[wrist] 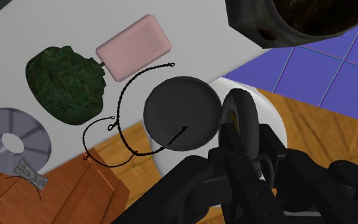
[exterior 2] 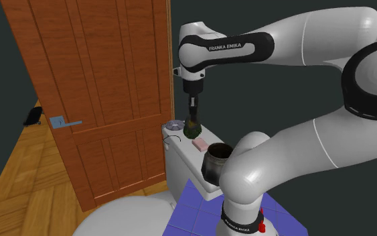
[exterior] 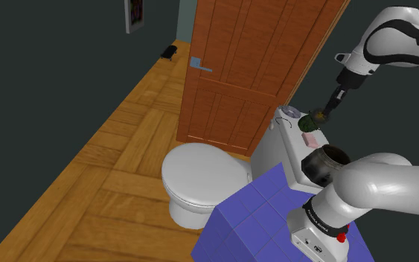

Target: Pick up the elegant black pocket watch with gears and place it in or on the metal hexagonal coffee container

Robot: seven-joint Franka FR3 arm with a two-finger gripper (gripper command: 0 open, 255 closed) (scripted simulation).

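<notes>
Tank lid (wrist: 63, 25) cluttered w/ pink bar (wrist: 133, 46), green lump (wrist: 66, 83), disc (wrist: 28, 130); door (exterior: 252, 67) close beside; container (wrist: 250, 22) mouth unobstructed.

The dark, rusty hexagonal metal container (wrist: 252, 24) runs off the wrist view's edge, and in the shoulder view the white arm's elbow (exterior: 382, 180) covers part of it. The black round pocket watch (wrist: 238, 118) has its lower rim buried in the clasp of the black gripper (wrist: 242, 149). A dark speck (exterior: 170, 51) on the far wooden floor (exterior: 126, 149) is too small to name.

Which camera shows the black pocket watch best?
The wrist view: the black round pocket watch with its chain sits large, clasped in the black hand. In the other two views it is a tiny dark shape at the hand's tip.
</notes>
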